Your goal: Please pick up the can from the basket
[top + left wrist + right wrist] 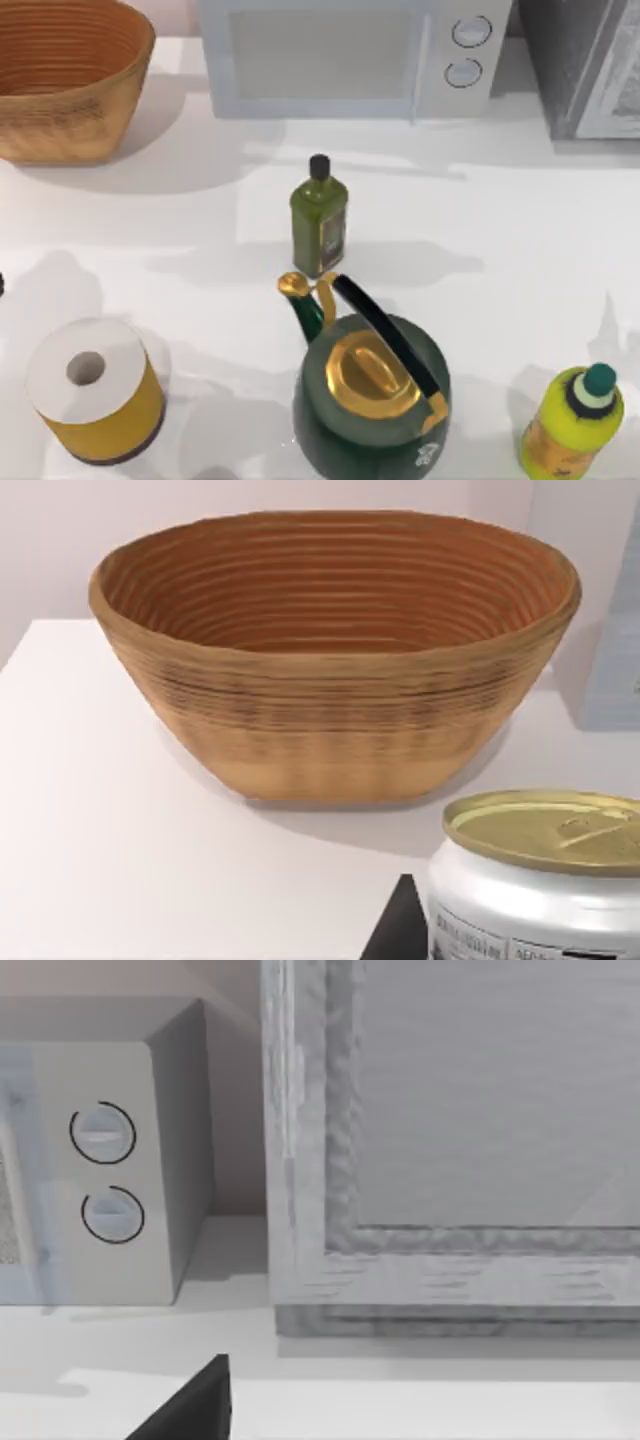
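While the can (545, 880) sat close before the left wrist camera, outside and in front of the basket (335, 660), a dark finger tip (400, 930) showed just beside it. Whether the left jaws held it, I could not tell. The basket stood empty on the table (120, 810) behind the can.

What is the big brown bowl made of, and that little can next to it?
The basket looks like woven wicker: orange-brown, matte, with ribbed coils running round its walls. The can looks like metal: a pale, slightly shiny lid with a raised rim, and a smooth white side with a printed label. This is a rendered scene, so both are only how they look.
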`<state>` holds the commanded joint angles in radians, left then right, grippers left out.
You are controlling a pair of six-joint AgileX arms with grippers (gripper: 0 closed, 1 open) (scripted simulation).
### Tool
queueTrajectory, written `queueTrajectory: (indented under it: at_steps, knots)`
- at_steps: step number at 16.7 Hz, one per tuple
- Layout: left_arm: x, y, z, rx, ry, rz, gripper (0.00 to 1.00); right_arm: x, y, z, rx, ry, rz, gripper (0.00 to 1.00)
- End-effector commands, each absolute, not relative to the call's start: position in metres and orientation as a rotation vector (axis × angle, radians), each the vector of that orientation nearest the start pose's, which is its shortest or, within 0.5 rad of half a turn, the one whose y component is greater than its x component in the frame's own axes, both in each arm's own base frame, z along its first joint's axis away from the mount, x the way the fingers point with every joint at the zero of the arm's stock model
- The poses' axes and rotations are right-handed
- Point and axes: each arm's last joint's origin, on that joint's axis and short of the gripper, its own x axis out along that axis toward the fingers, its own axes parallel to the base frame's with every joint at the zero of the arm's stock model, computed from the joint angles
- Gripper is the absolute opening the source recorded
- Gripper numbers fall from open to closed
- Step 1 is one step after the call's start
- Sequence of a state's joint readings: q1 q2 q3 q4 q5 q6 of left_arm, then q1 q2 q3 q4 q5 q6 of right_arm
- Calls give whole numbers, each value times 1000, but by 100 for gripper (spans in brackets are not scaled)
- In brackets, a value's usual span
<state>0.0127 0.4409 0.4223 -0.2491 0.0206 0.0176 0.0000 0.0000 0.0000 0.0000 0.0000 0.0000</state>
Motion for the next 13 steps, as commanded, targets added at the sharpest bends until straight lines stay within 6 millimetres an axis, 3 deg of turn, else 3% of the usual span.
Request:
queueTrajectory:
  at_steps: [3,6,13]
  knots:
    - [110,-1,196,7,141,-5,0,106,-1,160,0,0,0,100]
    - [106,-1,169,2,42,-1,0,106,-1,160,0,0,0,100]
    - [106,-1,160,2,6,2,0,106,-1,160,0,0,0,100]
